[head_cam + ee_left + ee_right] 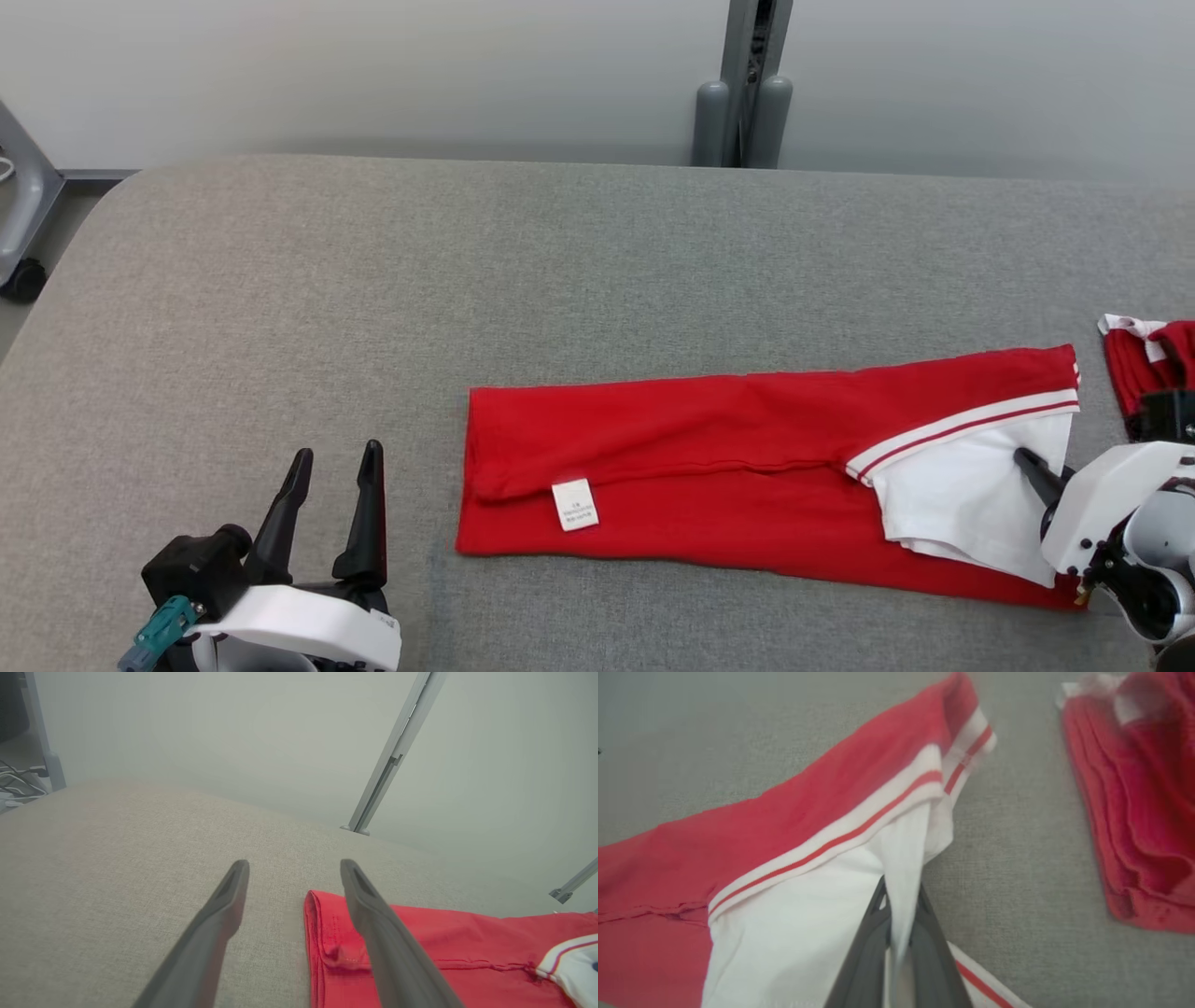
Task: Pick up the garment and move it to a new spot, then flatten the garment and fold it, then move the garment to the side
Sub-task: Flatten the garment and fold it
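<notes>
The garment [709,457] is a red piece with a white, red-striped end, folded into a long band across the grey table [373,280]. A small white label [574,505] lies near its left end. My right gripper [1027,464] is shut on a pinch of the white fabric [901,858] at the garment's right end; the fold rises between the two dark fingers [868,947]. My left gripper [336,462] stands open above the table, left of the garment's left edge [313,933], holding nothing.
A second red bundle [1148,359] with white trim lies at the table's right edge, close to my right arm; in the right wrist view this bundle [1139,812] shows as folded layers. A grey post [747,93] stands behind the table. A wheeled stand's leg [23,215] is at far left.
</notes>
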You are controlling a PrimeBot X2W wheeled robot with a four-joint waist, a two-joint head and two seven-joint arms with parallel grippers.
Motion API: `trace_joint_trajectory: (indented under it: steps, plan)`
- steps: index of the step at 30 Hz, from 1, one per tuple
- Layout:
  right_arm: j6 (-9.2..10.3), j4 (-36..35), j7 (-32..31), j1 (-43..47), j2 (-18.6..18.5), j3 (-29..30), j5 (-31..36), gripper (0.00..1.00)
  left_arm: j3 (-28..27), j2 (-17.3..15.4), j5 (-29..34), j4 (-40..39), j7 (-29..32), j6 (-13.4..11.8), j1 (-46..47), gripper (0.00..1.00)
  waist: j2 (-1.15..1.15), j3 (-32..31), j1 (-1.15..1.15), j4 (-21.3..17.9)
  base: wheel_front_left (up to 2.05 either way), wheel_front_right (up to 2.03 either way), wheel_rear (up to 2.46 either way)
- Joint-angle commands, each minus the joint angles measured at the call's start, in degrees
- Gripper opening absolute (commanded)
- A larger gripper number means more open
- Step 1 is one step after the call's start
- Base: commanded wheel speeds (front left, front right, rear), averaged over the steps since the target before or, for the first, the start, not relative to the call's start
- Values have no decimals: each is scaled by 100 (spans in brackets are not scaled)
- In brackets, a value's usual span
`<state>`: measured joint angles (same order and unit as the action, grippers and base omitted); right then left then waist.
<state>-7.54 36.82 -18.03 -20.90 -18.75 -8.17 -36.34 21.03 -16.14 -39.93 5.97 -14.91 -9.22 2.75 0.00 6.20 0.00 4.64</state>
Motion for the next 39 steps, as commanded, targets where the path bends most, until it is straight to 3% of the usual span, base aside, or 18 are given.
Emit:
trace_joint_trajectory:
  steps: [1,19,28,39]
  plan:
    - [7,-52,56,-26,-88,42,-58,0,-17,-11,-3,-14,-29,-8,-37,100,0,-52,0,-95,0,0,0]
    - [7,-710,-377,-89,-746,523,97,0,24,-18,-35,-69,-3,-18,-14,100,0,-80,0,-611,0,0,0]
    - [6,-1865,-793,98,-595,302,-38,0,61,40,-52,1,-9,17,33,100,0,-133,0,-676,0,0,0]
    - [6,-3393,-1404,394,-138,-186,9,0,80,89,-73,31,-16,58,6,100,0,-254,0,-621,0,0,0]
